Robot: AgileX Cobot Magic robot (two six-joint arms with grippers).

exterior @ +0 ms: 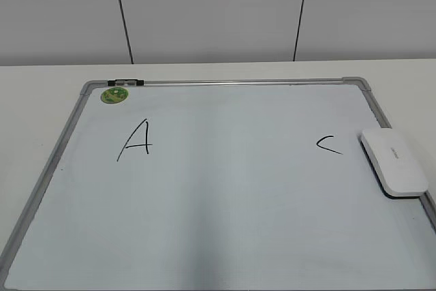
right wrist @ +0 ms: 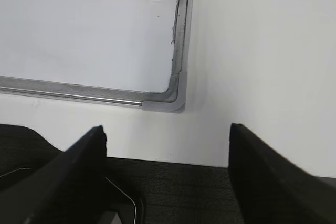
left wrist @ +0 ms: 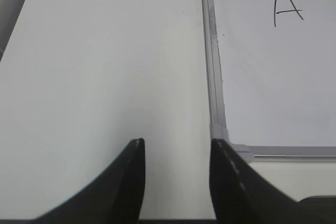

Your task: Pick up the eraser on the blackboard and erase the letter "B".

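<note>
Lying flat on the white surface (exterior: 41, 76), the whiteboard (exterior: 225, 223) reads "A" (exterior: 135, 140) far-left and a smaller "C" (exterior: 328, 145) right; no "B" visible. Eraser (exterior: 394, 162) sits on the right edge, overlapping the frame; its grey lettering is too small to read. Green sticker (exterior: 114, 95) far-left corner, unreadable. Left hand (left wrist: 176, 153) released, empty, off the near-left corner. Right hand (right wrist: 167, 135) released wide, empty, near the near-right corner.

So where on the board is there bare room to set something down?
The whiteboard is bare between the "A" and the "C", and across its whole near half. Only the right edge is taken, by the eraser beside the "C".
</note>
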